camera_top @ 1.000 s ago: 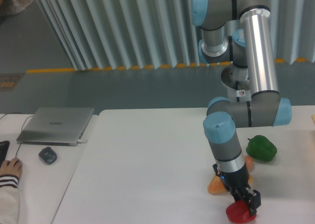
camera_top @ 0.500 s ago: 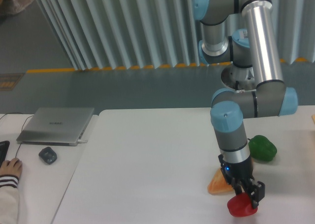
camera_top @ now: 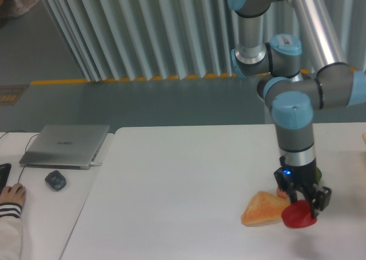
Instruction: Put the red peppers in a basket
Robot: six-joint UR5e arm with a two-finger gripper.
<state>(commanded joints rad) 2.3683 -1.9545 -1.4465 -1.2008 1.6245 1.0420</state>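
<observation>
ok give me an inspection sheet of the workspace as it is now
surface: white table, bare across its middle
job's things: red pepper in the hand's grip; no basket in view
clutter: orange-tan wedge beside the pepper; green pepper mostly hidden behind the arm
hand: shut on the red pepper
cables: thin cable by the laptop
surroundings: closed laptop, mouse, a person's hand at the left edge, corrugated wall behind
</observation>
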